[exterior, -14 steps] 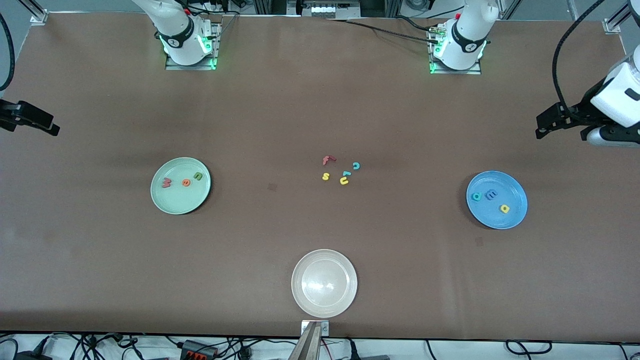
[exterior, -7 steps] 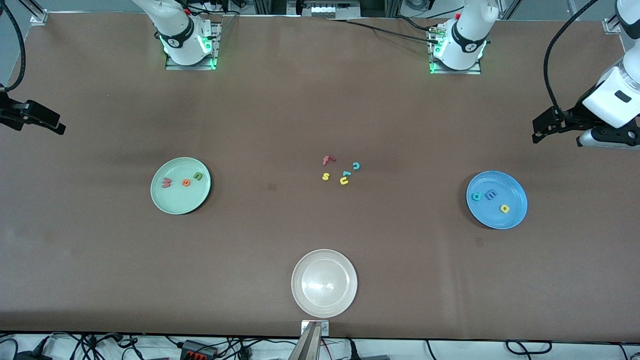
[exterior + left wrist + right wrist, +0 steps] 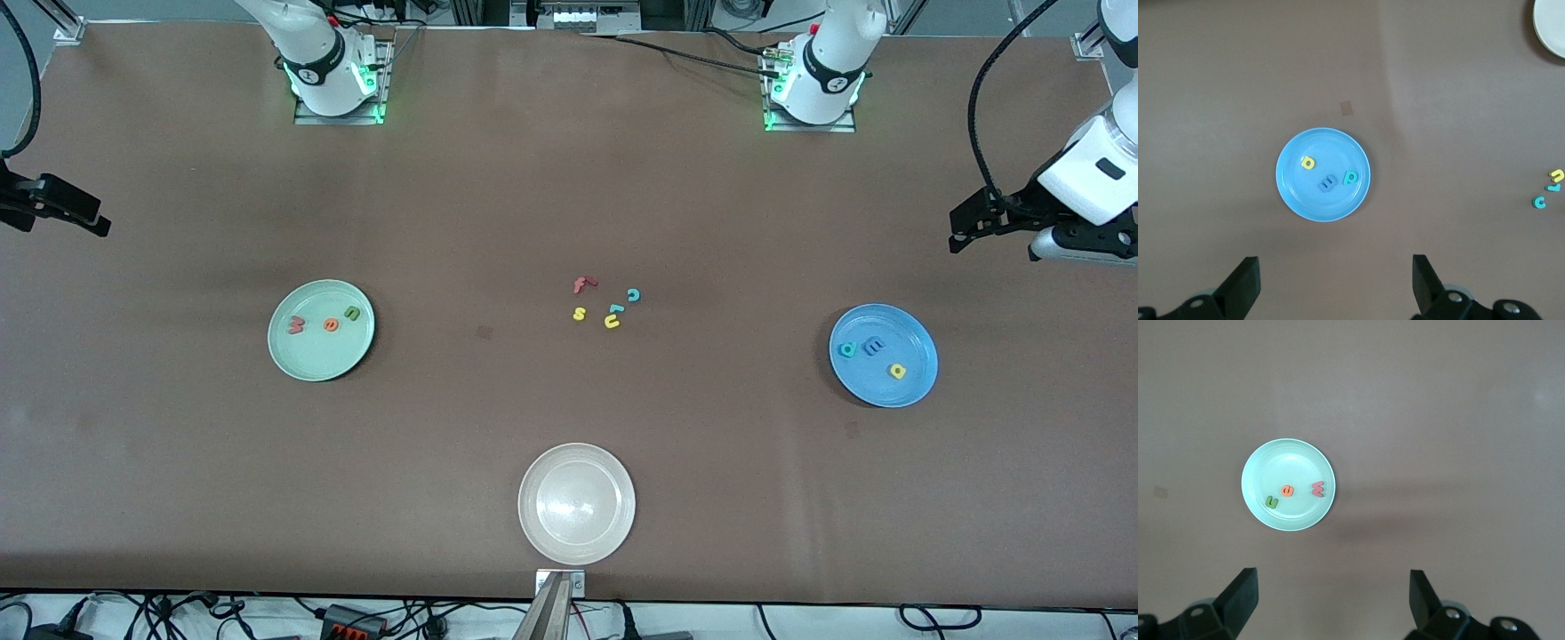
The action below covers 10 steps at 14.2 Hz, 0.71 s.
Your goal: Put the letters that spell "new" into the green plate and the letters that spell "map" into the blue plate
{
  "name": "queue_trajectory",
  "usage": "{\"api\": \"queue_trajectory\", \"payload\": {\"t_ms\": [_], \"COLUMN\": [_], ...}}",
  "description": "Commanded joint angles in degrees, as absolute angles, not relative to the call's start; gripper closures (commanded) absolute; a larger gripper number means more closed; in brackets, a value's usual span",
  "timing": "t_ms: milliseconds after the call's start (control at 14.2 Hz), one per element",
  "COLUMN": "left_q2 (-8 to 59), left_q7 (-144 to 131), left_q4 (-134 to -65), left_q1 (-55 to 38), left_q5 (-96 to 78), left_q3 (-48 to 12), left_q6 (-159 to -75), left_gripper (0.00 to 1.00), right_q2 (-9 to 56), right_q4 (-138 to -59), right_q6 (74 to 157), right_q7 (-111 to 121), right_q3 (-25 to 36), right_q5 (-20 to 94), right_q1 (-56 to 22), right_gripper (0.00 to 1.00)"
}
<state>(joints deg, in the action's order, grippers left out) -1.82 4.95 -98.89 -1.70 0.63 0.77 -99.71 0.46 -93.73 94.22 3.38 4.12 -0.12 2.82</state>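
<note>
On my front feed, at the far left edge, I see the right hand up over bare counter, its fingers spread wide and holding nothing. Lower and toward the middle-left of the frame sits the green plate, round and pale mint, well apart from that hand. In it lie the letters that spell "new": the dusty-red w, the orange e and the olive-green n, in a loose row, none touching another. The right wrist view looks straight down on this plate, with its open fingers at the bottom edge of that frame.

At the centre of the front frame a small cluster of leftover letters lies on the counter: a red f, a yellow s, a yellow u, a teal piece I cannot read just above the u, and a teal c. At lower centre stands a larger whitish-beige plate.

At middle-right is the blue plate, round and medium blue. It holds the letters that spell "map": the teal p, the blue m beside it, and the yellow a a little nearer the camera.

At the far right edge, the left hand hangs above the counter, higher in the frame than the blue plate and well apart from it. Its fingers stand wide apart, empty, touching nothing.
</note>
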Motion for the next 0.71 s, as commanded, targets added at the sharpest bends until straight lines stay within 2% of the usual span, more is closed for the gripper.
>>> {"api": "queue_trajectory", "payload": {"t_ms": [0,635], "left_q2": [-0.97,-1.05], "left_q7": [6.41,6.15], "left_q4": [-95.98,-95.8], "left_q1": [-1.93,-2.02], "left_q5": [0.26,0.26], "left_q3": [0.97,0.7], "left_q6": [-96.77,-96.68], "left_gripper": [0.0,0.0], "right_q2": [-1.58,-1.49], "right_q4": [-95.62,-95.71], "right_q6": [95.1,94.83], "right_q7": [4.31,4.48], "right_q3": [3.43,3.52], "right_q5": [-0.79,-0.79], "right_q1": [3.52,3.78], "right_gripper": [0.0,0.0]}}
